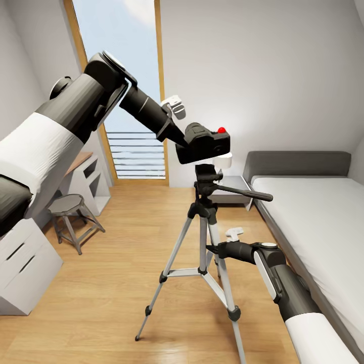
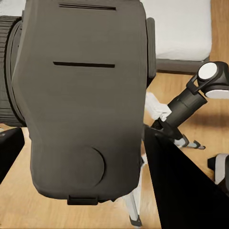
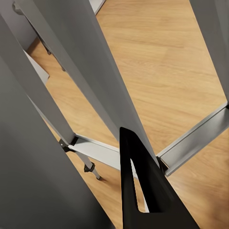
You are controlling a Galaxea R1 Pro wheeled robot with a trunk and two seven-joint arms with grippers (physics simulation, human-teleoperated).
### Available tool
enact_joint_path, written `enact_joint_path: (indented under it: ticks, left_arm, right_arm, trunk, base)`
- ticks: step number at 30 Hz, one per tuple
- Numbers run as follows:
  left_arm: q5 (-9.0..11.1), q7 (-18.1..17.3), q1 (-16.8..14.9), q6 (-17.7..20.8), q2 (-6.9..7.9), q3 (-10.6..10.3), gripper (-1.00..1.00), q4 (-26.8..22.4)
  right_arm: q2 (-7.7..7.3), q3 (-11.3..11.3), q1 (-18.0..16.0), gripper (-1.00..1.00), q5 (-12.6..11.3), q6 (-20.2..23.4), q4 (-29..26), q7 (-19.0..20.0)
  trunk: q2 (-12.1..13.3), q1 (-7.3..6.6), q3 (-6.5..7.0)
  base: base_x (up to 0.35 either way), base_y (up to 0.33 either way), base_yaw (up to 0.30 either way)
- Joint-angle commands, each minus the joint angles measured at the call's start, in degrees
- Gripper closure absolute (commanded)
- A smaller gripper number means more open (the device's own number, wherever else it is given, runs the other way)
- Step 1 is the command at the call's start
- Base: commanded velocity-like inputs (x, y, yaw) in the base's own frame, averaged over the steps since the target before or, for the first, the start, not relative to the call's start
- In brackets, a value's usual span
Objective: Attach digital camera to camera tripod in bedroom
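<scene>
Left arm (image 1: pixel 76 116) up at ten o'clock: white sleeve panel, then chunky dark-grey housing tapering to a black forearm with a pale ring. Right arm (image 1: pixel 293 293) at five o'clock: white shell, dark-grey link, round white cap.

digital camera (image 1: pixel 205 144) just above camera tripod (image 1: pixel 203 237) head | bed (image 1: pixel 313 212) R | stool (image 1: pixel 68 207) L

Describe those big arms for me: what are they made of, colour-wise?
Both arms are thick tubes, white on the upper sleeve, then dark grey and black toward the wrist, with rounded joints. The left arm has a round capped elbow; the right arm carries a white oval panel. Each claw has black tapered fingers. No cables are visible.
</scene>
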Motion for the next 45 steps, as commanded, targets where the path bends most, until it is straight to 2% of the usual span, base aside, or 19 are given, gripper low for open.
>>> enact_joint_path:
  ticks: [1, 5, 15, 23, 29, 35, 40, 45]
  left_arm:
    - [-0.38, -0.21, -0.08, -0.37, 0.00, -0.08, 1.00, 0.23]
    - [-0.15, 0.95, -0.07, -2.57, -0.04, -0.11, 1.00, 1.20]
    - [0.05, 1.79, -0.07, -4.67, -0.14, -0.16, 1.00, 3.62]
    - [0.29, 1.89, -0.07, -10.88, -1.88, -0.20, 1.00, 9.58]
    - [0.39, 1.92, -0.07, -12.87, -3.33, -0.13, 1.00, 12.51]
    - [0.53, 1.92, -0.07, -13.62, -3.69, -0.12, 1.00, 13.13]
    - [2.15, 2.15, -0.07, -13.74, -3.74, -0.09, 1.00, 13.24]
    - [4.35, 4.87, -0.07, -15.58, -3.67, -0.12, 1.00, 13.18]
  right_arm:
    - [-0.08, 0.01, -0.05, 1.00, 2.94, -0.55, 2.81, -0.10]
    - [-0.06, 0.01, -0.05, 1.00, 2.97, -0.55, 2.81, -0.10]
    - [-0.10, 0.01, -0.05, 1.00, 3.02, -0.55, 2.81, -0.10]
    - [-0.10, 0.01, -0.05, 1.00, 3.02, -0.55, 2.81, -0.14]
    - [-0.10, 0.01, -0.05, 1.00, 3.02, -0.55, 2.81, -0.18]
    - [-0.10, 0.01, -0.05, 1.00, 3.02, -0.55, 2.81, -0.18]
    - [-0.11, 0.01, -0.05, 1.00, 3.02, -0.55, 2.81, -0.18]
    - [-0.11, 0.01, -0.05, 1.00, 3.02, -0.55, 2.81, -0.18]
  trunk:
    - [-0.10, 0.05, -0.13]
    - [-0.10, 0.05, -0.13]
    - [-0.10, 0.05, -0.13]
    - [-0.10, 0.05, -0.13]
    - [-0.10, 0.05, -0.13]
    - [-0.10, 0.05, -0.13]
    - [-0.10, 0.05, -0.13]
    - [-0.10, 0.05, -0.13]
  base:
    - [0.000, 0.000, 0.000]
    - [0.000, 0.000, 0.000]
    - [0.000, 0.000, 0.000]
    - [0.000, 0.000, 0.000]
    - [0.000, 0.000, 0.000]
    - [0.000, 0.000, 0.000]
    - [0.000, 0.000, 0.000]
    - [0.000, 0.000, 0.000]
